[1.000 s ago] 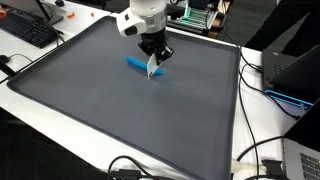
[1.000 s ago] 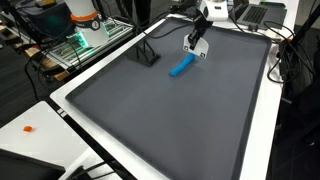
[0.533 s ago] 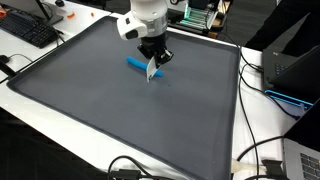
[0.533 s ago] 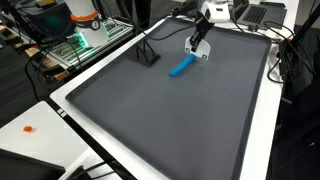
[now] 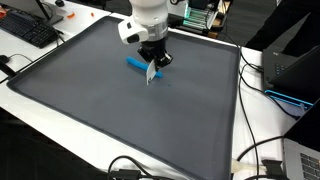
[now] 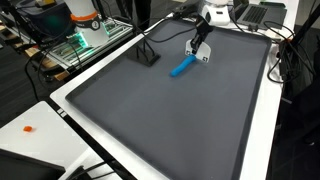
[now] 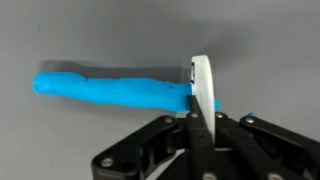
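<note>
Mid wrist view, my claw [image 7: 200, 120], fully closed, pinches a white sliver [image 7: 201, 80]; pressing the blue stick [image 7: 110, 88] could twist it loose.

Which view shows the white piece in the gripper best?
The wrist view: the white piece shows large and edge-on, clamped in the shut gripper, by the blue stick's end. In both exterior views it is a small flat plate below the gripper.
</note>
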`<state>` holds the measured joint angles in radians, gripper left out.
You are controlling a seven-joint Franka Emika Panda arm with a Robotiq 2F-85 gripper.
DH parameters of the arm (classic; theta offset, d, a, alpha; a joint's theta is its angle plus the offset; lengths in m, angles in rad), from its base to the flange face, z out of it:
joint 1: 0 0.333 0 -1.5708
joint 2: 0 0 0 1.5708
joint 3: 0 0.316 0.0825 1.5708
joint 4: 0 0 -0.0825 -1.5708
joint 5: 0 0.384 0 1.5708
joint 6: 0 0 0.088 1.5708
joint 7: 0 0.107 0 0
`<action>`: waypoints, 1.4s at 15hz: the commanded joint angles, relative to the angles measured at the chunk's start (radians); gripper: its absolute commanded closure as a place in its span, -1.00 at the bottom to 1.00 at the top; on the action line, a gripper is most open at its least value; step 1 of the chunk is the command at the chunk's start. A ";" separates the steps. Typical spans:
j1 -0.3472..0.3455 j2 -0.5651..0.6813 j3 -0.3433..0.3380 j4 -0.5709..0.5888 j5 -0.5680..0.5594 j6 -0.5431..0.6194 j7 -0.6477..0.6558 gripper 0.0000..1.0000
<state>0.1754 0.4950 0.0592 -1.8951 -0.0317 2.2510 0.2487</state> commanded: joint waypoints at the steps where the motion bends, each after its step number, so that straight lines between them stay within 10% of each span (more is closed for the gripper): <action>1: 0.016 0.037 -0.023 -0.003 -0.036 0.028 0.016 0.98; 21: -0.054 -0.034 0.035 -0.102 0.154 -0.013 -0.112 0.98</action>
<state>0.1436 0.4793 0.0692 -1.9467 0.0816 2.2515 0.1829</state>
